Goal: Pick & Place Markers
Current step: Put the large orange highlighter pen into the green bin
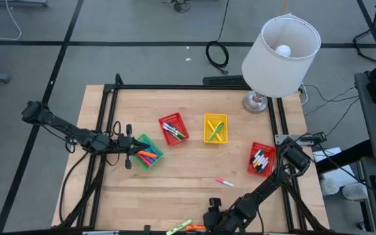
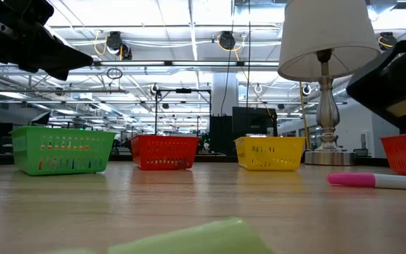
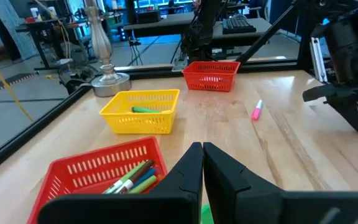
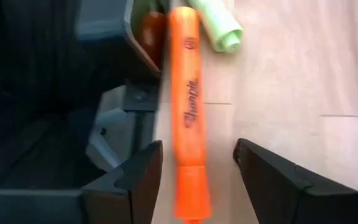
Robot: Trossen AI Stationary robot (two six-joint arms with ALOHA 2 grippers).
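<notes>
The left hand (image 1: 136, 154) is hovering over the green basket (image 1: 150, 151) of markers (image 1: 149, 156) with fingers pressed together and holding nothing, while red basket (image 1: 173, 128), yellow basket (image 1: 215, 128) and a second red basket (image 1: 261, 158) are sitting further right, each holding markers. A pink marker (image 1: 224, 181) is lying loose on the wooden worktop (image 1: 175, 183). At the near edge, the right hand (image 4: 197, 180) is half open and closing astride an orange marker (image 4: 187, 118), shown clearly only in its wrist view, the marker's lower end being cut off; a lamp (image 1: 276, 52) is standing at the far right.
</notes>
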